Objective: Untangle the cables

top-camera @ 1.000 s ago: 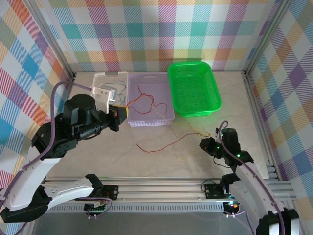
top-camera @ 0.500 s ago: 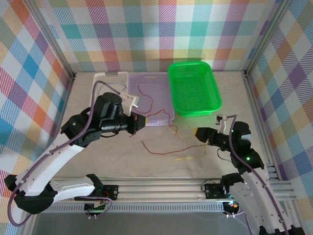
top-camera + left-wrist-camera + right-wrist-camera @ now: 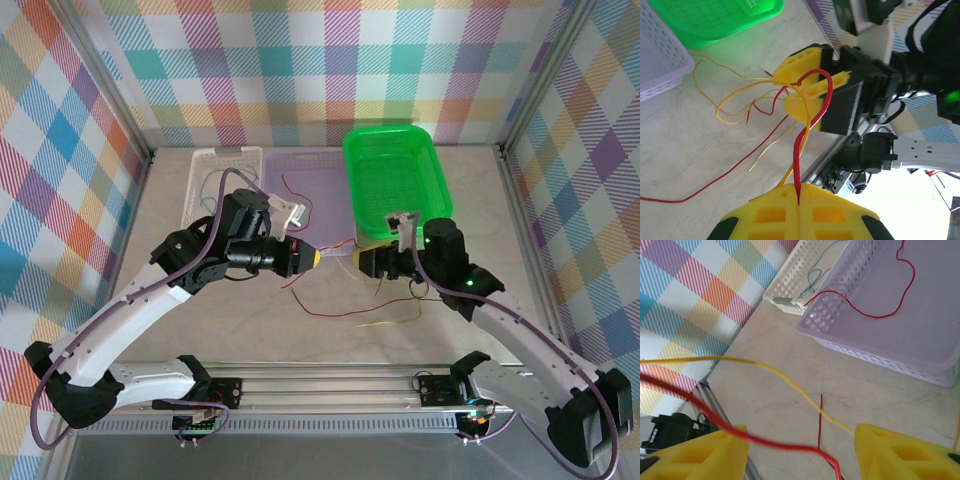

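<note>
Loose cables: a yellow cable (image 3: 388, 321) and a red strand (image 3: 330, 309) lie on the table (image 3: 200, 320), lower centre of the top view, below both grippers. We cannot tell whether that strand is the tail of the held cable.
Left gripper (image 3: 799, 212): its pads are pressed together on the red cable (image 3: 810, 117), which rises straight out of the seam.
Right gripper (image 3: 800, 432): its fingers stand wide apart and grip nothing. The red cable and a yellow one cross the gap.
Key relation: at the centre of the top view the grippers face tip to tip, close together. The red cable runs left to right from the left pinch and hooks in between the right fingers. The right gripper is therefore the nearer one to the free stretch, and we judge it mainly needs to close.
Trays: above them, the purple tray (image 3: 330, 172) holds another red cable (image 3: 880, 315). The white tray (image 3: 200, 160) holds a blue cable (image 3: 814, 277). The green basket (image 3: 395, 180) sits upper right of centre.
Change: half a second ago we see the left gripper at the purple tray's near edge and the right gripper well off to the right. Both have since swung inward.
</note>
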